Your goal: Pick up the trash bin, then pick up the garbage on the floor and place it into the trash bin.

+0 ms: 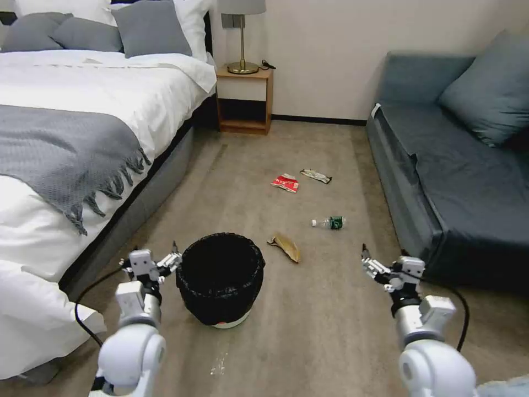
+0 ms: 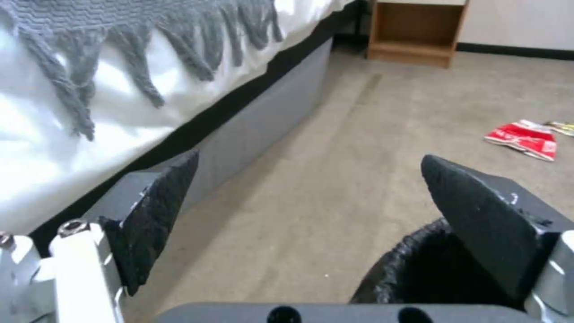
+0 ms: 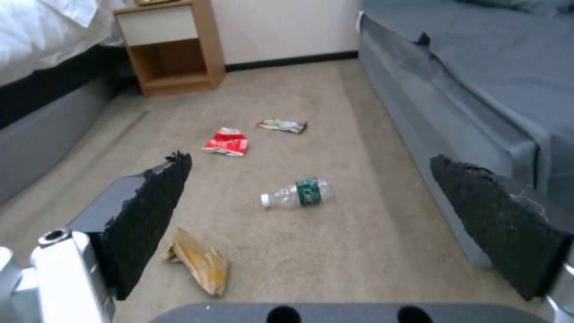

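Observation:
The trash bin (image 1: 220, 298), round with a wrinkly black liner over a white base, stands on the floor just right of my left gripper (image 1: 154, 257). That gripper is open and holds nothing; in the left wrist view its right finger hangs over the bin's rim (image 2: 412, 264) with floor between the fingers (image 2: 308, 157). The garbage lies beyond the bin: a tan wrapper (image 1: 285, 247) (image 3: 200, 262), a clear bottle (image 1: 329, 222) (image 3: 296, 194), a red-white packet (image 1: 285, 182) (image 3: 227, 142) (image 2: 523, 139) and a silvery wrapper (image 1: 316, 176) (image 3: 282, 125). My right gripper (image 1: 386, 266) (image 3: 310, 158) hovers open and empty, near the sofa.
A bed (image 1: 82, 138) with a grey fringed throw borders the floor on the left. A dark blue sofa (image 1: 457, 165) borders it on the right. A wooden nightstand (image 1: 244, 99) with a lamp stands at the far wall. Bare floor runs between bed and sofa.

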